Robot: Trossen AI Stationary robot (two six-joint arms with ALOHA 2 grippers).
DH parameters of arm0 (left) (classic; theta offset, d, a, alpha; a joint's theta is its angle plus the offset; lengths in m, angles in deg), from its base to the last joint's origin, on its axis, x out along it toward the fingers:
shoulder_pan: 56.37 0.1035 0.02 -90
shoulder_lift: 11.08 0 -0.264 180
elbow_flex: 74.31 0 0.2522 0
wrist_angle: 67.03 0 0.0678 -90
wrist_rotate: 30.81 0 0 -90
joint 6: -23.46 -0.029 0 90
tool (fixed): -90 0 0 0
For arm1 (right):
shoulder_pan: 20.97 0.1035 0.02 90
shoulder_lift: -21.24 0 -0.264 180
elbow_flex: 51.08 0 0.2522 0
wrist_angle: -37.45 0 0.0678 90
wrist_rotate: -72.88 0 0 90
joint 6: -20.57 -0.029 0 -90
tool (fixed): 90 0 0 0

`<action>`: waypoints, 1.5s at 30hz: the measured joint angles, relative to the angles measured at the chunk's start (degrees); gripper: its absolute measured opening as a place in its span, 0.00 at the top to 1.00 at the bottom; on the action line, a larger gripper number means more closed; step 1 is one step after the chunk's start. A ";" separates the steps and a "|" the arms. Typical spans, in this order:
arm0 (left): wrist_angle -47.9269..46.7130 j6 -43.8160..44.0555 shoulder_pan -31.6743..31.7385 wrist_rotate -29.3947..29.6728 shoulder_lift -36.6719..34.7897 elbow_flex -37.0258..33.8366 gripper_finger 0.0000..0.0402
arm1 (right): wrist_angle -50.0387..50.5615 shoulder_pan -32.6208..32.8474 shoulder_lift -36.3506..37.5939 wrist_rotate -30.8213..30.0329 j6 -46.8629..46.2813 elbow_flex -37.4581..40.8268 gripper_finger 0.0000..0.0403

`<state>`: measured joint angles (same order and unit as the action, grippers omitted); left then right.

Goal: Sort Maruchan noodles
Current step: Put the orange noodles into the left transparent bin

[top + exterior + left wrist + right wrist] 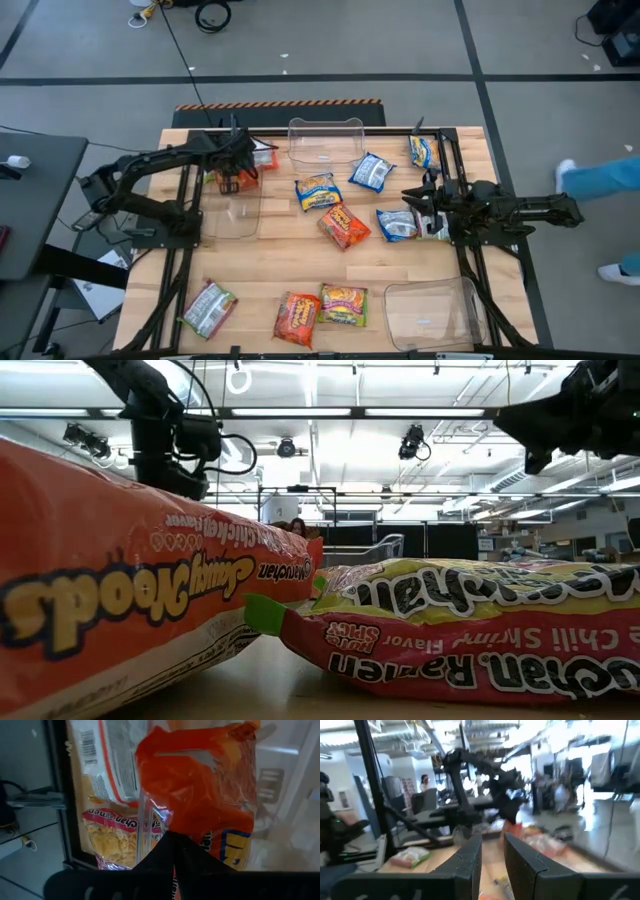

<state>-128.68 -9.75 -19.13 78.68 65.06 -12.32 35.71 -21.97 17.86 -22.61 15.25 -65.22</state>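
Noodles lie scattered over the table point(270, 255): four packets in a loose cluster at its centre, namely a yellow-and-blue one point(318, 190), a blue one point(372, 172), an orange one point(344, 225) and a second blue one point(397, 224); three along the near edge, a silver one point(209, 308), a red-orange one point(297, 318) and a yellow-green one point(343, 304); one more point(423, 151) near the far right corner.

Left gripper point(232, 180), at the far left corner, is pressed together on an orange packet point(200, 795), which hangs from the fingertips over a clear tray point(234, 212). Other packets point(107, 827) lie just beyond the held one, in or beside that tray; which cannot be told.

Right gripper point(418, 198) hovers at the right edge, fingers point(470, 857) slightly apart with nothing visible between them.

Judged step: release of the orange packet into the left tray. The second blue packet lies just beside and below the right gripper, long axis roughly across the table, so the right arm is far nearer it. A second tray point(325, 140) sits at the far edge and a third point(432, 312) at the near right corner.
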 joint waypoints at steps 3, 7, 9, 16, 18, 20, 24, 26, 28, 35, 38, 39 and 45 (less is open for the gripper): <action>2.21 2.08 -0.06 0.77 0.00 0.00 0.98 | -0.77 0.00 -0.01 -6.15 1.35 0.00 0.78; 2.96 3.11 -0.04 1.47 0.00 0.00 0.98 | -2.41 0.00 -0.10 -16.98 -5.94 0.00 0.78; 3.04 4.21 -0.07 2.27 0.00 0.00 0.98 | -2.79 -0.02 -0.65 -17.00 -5.68 -0.28 0.78; 2.62 4.49 -0.07 2.87 0.00 0.00 0.89 | -2.47 0.02 -10.36 -15.55 -2.16 -5.95 0.78; 2.60 4.49 -0.07 3.04 0.00 0.00 0.85 | -2.41 0.00 -15.25 -14.71 -2.00 -8.29 0.78; 2.54 4.45 -0.07 3.57 0.00 0.02 0.81 | -2.42 0.06 -20.74 -13.53 -1.55 -10.83 0.78; 0.72 4.51 -0.11 4.13 0.00 1.35 0.73 | -2.22 0.09 -32.30 -12.23 0.37 -16.69 0.78; 0.09 4.60 -0.13 4.24 -0.02 2.77 0.71 | -2.26 0.09 -37.84 -12.67 -0.11 -19.92 0.78; 0.07 5.16 -0.12 4.39 -0.02 4.00 0.69 | -2.23 0.11 -43.25 -13.85 -2.05 -23.55 0.78; -0.14 4.15 -0.11 4.45 -0.04 6.29 0.66 | 12.75 0.07 -60.15 -16.25 -10.22 -41.01 0.78; -1.59 4.15 -0.11 4.48 -0.04 7.65 0.66 | 23.87 0.68 -67.13 -15.43 -9.69 -49.52 0.78; -2.28 4.25 -0.11 4.47 -0.05 8.21 0.66 | 27.36 0.89 -69.35 -15.44 -9.62 -52.03 0.78; -7.20 10.56 -0.11 4.06 -2.53 11.21 0.66 | 35.07 1.42 -80.01 -10.56 -8.57 -60.16 0.78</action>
<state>-135.89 0.81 -19.24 82.74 62.53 -1.11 70.78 -20.55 -62.15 -33.17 6.68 -125.37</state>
